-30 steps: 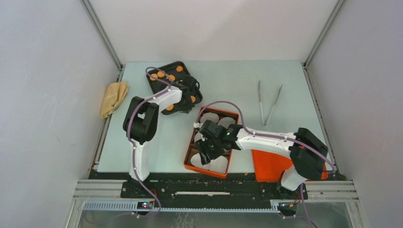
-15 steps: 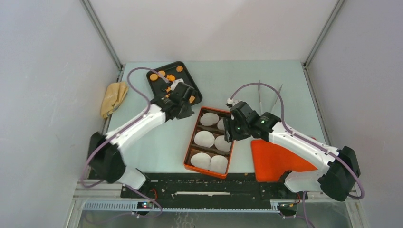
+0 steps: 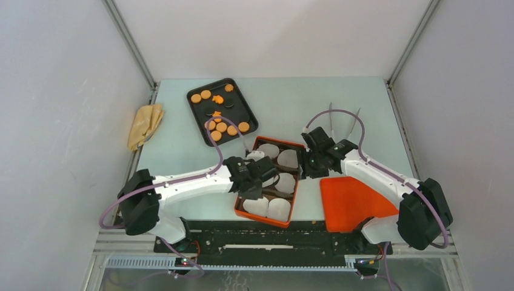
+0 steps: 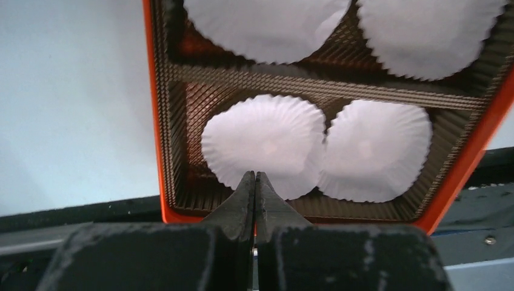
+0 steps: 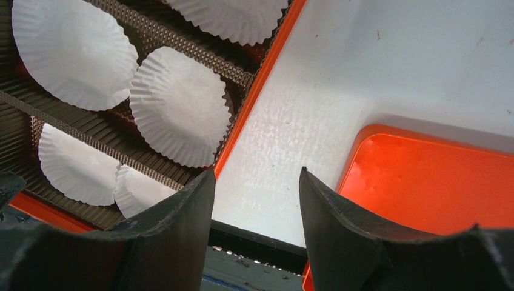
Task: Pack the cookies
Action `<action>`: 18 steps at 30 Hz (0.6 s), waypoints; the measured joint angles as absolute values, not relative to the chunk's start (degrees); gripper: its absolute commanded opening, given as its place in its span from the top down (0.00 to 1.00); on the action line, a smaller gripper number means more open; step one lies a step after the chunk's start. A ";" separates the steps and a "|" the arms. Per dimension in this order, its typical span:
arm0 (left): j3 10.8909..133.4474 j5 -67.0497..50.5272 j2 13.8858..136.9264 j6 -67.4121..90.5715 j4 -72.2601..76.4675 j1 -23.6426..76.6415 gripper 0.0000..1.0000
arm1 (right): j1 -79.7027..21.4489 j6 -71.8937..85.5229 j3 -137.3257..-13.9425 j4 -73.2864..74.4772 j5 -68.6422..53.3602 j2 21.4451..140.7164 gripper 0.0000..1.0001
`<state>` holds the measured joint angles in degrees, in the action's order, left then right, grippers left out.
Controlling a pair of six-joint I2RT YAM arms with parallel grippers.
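We're looking into a robotics lab test cell, not a kitchen or a shop. Plain white panels close in three sides, held by bare metal frame posts, and they surround a pale green table. At the near edge a left arm and a right arm, both white and black, are bolted to a black rail. Purple cables loop along them. On the table is a tidy set of props: a black tray of cookies, an orange box of paper cups, tongs and a folded cloth.
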<state>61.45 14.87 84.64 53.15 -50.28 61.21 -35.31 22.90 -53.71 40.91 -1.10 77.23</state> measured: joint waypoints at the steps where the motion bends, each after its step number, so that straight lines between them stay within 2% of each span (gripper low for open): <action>1: 60.86 14.81 84.58 53.84 -50.85 61.87 1.00 | -35.05 22.81 -53.71 40.66 -1.32 77.43 0.39; 12: 53.63 16.03 89.41 56.69 -51.59 58.13 1.00 | -34.87 22.61 -49.60 38.92 -5.10 78.28 0.40; 18: 51.70 18.13 90.21 56.45 -51.09 52.56 1.00 | -39.99 23.14 -47.83 38.85 -6.42 78.26 0.40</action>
<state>51.70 18.13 90.21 56.45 -51.09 52.56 -39.99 23.14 -47.83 38.85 -6.42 78.26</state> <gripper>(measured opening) 0.003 0.606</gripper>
